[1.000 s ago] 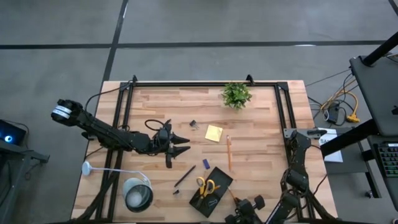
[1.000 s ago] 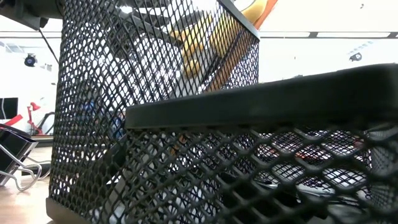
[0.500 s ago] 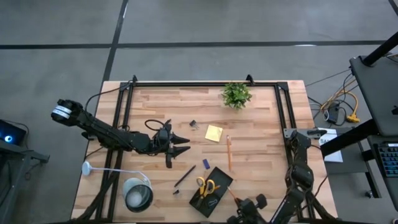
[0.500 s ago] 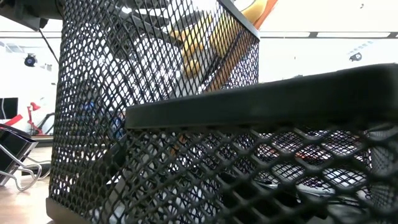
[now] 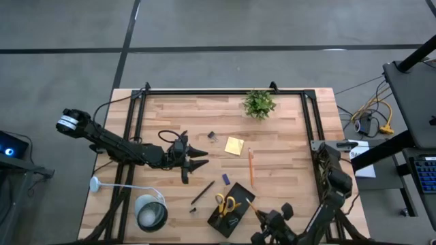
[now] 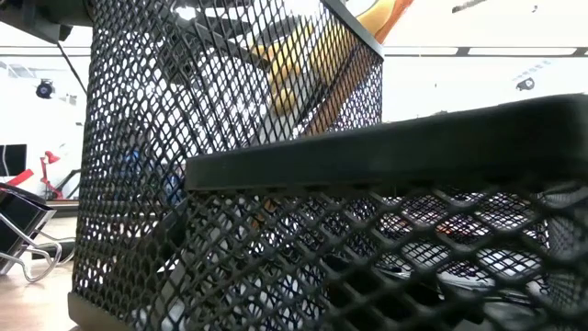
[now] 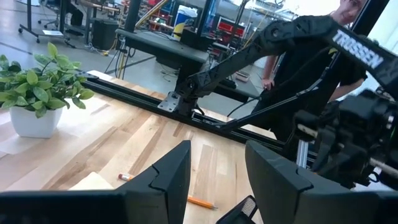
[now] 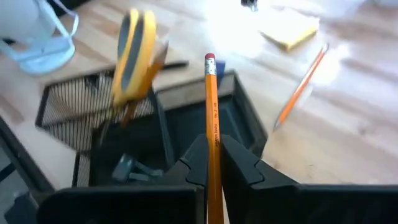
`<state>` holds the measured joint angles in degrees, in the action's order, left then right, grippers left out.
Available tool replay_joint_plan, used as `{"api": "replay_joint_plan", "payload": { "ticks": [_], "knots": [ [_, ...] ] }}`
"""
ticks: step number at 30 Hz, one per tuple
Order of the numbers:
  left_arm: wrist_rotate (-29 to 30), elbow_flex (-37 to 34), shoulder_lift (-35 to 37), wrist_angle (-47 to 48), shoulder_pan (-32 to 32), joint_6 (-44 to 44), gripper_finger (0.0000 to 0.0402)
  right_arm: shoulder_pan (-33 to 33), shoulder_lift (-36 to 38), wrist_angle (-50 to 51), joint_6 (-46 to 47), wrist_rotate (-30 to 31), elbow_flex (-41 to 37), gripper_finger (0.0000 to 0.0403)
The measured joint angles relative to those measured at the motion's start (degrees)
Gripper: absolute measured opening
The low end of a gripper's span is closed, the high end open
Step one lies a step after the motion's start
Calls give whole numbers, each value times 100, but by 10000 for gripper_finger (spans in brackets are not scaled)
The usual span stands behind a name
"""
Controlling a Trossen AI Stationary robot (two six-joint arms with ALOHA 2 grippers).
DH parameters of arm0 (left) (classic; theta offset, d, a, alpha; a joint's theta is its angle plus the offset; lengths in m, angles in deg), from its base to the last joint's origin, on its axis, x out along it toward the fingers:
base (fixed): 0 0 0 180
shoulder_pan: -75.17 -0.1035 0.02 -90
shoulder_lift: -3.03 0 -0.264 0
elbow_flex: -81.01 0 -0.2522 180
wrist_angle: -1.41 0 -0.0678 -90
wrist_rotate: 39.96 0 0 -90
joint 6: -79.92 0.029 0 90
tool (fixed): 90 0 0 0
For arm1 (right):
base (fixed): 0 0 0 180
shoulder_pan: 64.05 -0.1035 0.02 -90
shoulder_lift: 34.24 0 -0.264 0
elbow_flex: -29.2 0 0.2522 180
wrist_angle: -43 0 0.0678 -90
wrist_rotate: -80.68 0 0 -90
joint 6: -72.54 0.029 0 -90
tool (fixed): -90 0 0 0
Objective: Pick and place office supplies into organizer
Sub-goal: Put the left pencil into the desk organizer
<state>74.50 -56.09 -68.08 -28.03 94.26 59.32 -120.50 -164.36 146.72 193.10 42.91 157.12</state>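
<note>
The organizer [image 5: 230, 209], a black mesh tray, stands near the table's near edge; the low view shows its mesh up close [image 6: 230, 138]. Yellow-handled scissors [image 5: 226, 202] stand in it, as the right wrist view shows [image 8: 138, 56]. My right gripper [image 5: 262, 219] is at the organizer's near right corner, shut on an orange pencil [image 8: 211, 106]. My left gripper [image 5: 203, 158] hovers open and empty left of the table's middle, seen in its wrist view [image 7: 217, 155]. On the wood lie a second pencil [image 5: 251, 167], a yellow sticky-note pad [image 5: 234, 145], a black pen [image 5: 202, 192], a blue piece [image 5: 225, 179] and a binder clip [image 5: 212, 136]. My right gripper pinches the orange pencil's shaft [image 8: 213, 142] between its two fingers [image 8: 198, 163]. The pencil runs along the fingers, not across them. Its eraser end [image 8: 209, 60] sticks out well ahead of the fingertips, over the organizer's compartments. The pencil's other end is hidden behind the gripper.
A green potted plant [image 5: 259, 103] stands at the far edge. A round silver-white lamp [image 5: 151, 212] stands at the near left. A black frame rail [image 5: 225, 92] runs along the far edge. A person stands beyond the table [image 7: 311, 68]. Bare wood lies between the sticky pad and the plant.
My right arm's elbow has swung toward the table's far right; its gripper stays shut on the pencil beside the organizer's near right corner.
</note>
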Motion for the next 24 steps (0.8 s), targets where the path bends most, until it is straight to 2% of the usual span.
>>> {"api": "replay_joint_plan", "payload": {
  "ticks": [9,15,20,24],
  "knots": [
    [-13,7,0,-252,-17,-76,137,344,796,6,-1002,474,-115,11],
    [-36,7,0,-948,-39,-1057,137,620,1220,7,-1246,952,-115,11],
    [-533,45,0,-1344,-72,-1789,137,915,1520,-46,-1493,1100,-115,11],
    [-550,135,0,-1696,-76,-2115,137,1143,1711,-558,-2084,1396,-115,11]
  ]
}}
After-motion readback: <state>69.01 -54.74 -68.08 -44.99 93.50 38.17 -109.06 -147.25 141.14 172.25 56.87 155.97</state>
